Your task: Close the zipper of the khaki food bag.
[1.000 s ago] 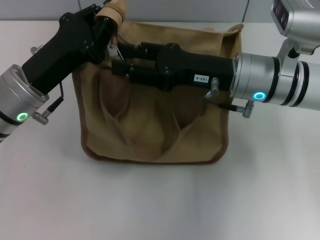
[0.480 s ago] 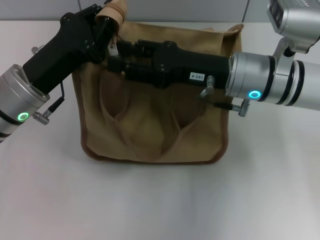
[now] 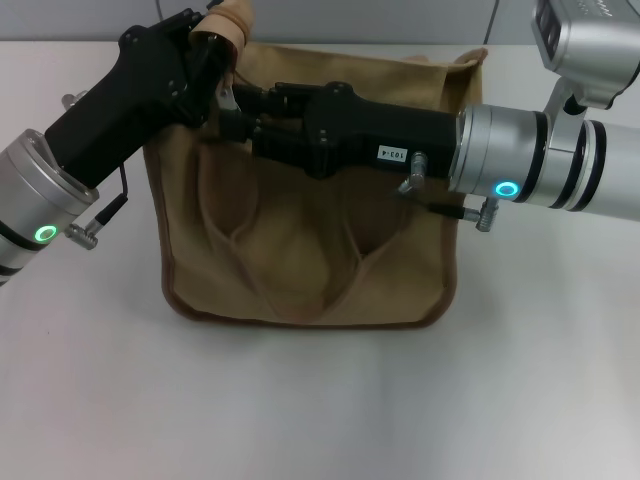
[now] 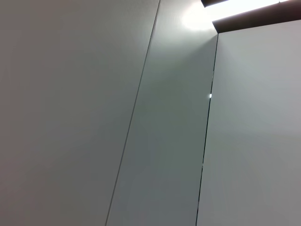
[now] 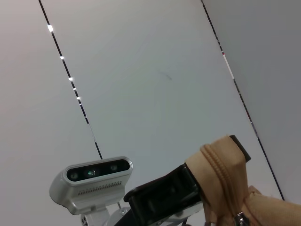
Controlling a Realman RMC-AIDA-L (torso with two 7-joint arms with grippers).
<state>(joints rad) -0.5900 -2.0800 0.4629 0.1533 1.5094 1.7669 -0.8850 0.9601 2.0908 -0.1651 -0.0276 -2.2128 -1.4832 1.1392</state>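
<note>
Fingers of left gripper [image 3: 213, 45] pinch khaki food bag [image 3: 300, 250] corner; right gripper [image 3: 232, 112] at zipper [image 5: 221, 175].

**Both my arms meet at the bag's far left corner**

The khaki food bag [image 3: 305, 240] lies flat on the bench [image 3: 320, 400], dead centre before me, its top edge away from me. My left gripper [image 3: 212, 45] comes in from the left and sits at the bag's far left corner, on the raised end of the zipper [image 5: 221, 181]. My right gripper [image 3: 232, 110] reaches across the bag's upper part from the right, ending just beside the left one. The handles [image 3: 300, 275] lie on the bag's near half.
</note>
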